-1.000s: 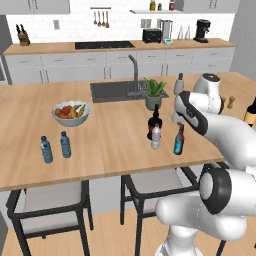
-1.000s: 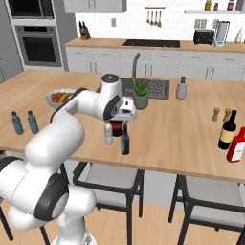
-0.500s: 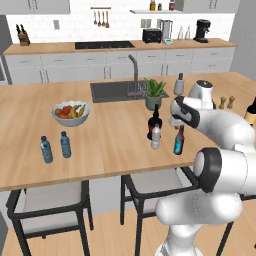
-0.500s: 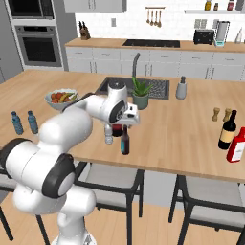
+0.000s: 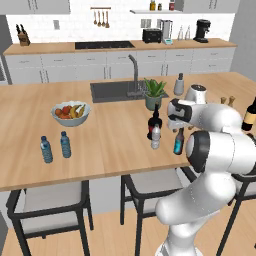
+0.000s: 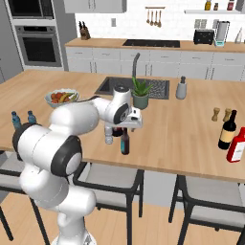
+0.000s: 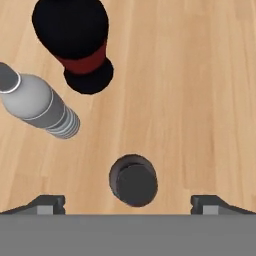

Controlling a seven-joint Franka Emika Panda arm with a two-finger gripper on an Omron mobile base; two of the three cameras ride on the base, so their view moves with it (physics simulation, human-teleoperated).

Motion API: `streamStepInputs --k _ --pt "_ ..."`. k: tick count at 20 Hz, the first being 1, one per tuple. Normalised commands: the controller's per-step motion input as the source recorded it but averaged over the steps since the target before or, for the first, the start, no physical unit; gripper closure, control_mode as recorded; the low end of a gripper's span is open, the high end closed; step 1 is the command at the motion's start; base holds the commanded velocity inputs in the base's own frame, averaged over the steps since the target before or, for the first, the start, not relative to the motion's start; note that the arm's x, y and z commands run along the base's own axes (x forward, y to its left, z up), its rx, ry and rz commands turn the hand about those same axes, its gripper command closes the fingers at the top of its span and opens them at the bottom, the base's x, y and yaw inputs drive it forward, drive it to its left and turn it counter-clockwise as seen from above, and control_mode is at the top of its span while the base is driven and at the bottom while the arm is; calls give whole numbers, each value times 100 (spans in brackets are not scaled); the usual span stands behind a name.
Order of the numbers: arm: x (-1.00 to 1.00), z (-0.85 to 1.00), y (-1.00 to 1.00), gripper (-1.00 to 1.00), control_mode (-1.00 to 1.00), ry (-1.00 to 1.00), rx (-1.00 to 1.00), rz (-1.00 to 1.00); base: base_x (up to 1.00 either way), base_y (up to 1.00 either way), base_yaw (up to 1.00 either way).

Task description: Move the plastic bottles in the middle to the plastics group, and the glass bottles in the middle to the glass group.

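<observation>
End effector: you have the end effector (image 7: 128, 202) spread wide and empty, looking straight down, its two tips at 8 and 4 o'clock of the hand view, apart from everything below.
Teal bottle: the slim teal-blue bottle (image 7: 133, 180) stands upright with its dark top centred between those tips, so you are lined up to drop onto it from above. In the left base view it (image 5: 178, 142) sits at the near edge of the tabletop (image 5: 115, 145), under the wrist.
Squat bottle: the red-labelled dark bottle (image 7: 80, 42) is at 11 o'clock of the teal one in the hand view, near but not touching it; it is glass too and not yet sorted.
Clear bottle: the whitish plastic bottle (image 7: 39, 104) lies at 10 o'clock, just beside the squat one, also waiting in the middle.
Plastics group: the two blue-tinted bottles (image 5: 55, 146) stand together at 9 o'clock in the left base view, well apart from the middle cluster.
Glass group: the tall wine bottle (image 6: 228, 131) stands at 3 o'clock in the right base view, beside a red bottle (image 6: 237, 145).
Judgement: nothing looks moved yet; you likely need a straight descent, since the neighbours are close enough to knock.
</observation>
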Motion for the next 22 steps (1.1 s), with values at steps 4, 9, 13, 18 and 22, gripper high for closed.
streamStepInputs --k 4,9,13,18,22 --pt "26 -26 -1 -100 -100 4 0 0 0 0 0" --pt "20 -16 -5 -100 -100 0 0 0 0 0 0" --pt "0 -24 -3 -100 -100 0 -2 0 0 0 0" --pt "-1 -41 -1 100 -100 0 -5 0 0 0 0" --pt "-3 -40 0 100 -100 0 -4 0 0 0 0"
